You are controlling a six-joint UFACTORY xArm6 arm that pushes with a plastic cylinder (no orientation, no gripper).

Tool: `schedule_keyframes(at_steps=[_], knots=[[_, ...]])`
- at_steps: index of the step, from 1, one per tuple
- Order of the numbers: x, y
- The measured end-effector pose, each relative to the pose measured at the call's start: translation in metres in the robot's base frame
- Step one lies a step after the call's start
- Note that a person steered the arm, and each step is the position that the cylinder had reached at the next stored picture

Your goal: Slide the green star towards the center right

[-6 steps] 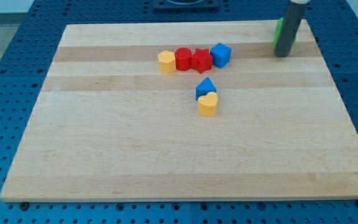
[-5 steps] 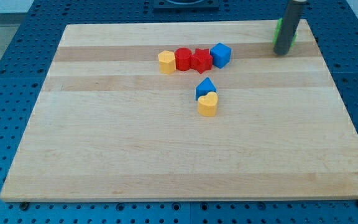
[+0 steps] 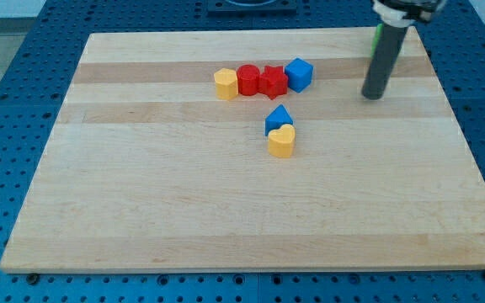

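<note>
We count two yellow blocks (image 3: 225,84), two red (image 3: 248,80), two blue (image 3: 299,74), one green star (image 3: 377,39) mostly hidden behind our rod at the tabletop (image 3: 183,202) top-right corner. My tip (image 3: 373,95) sits just below it. No hand here.

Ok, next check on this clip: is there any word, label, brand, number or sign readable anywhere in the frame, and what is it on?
None: no readable text in this view.
The wooden board shows only plain grain.
The blocks carry no marks: yellow block, red cylinder, red star, blue cube, blue block, yellow heart, and the green block mostly hidden behind the rod.
My tip and rod are unmarked.
</note>
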State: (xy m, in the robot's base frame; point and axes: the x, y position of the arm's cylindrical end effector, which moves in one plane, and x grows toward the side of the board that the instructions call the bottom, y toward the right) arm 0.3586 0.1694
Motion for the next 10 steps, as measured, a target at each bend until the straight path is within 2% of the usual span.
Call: schedule_keyframes(at_steps=[2,5,10], knots=[[-0.003,-0.062],[-0.03,-0.111],[-0.085,-0.121]])
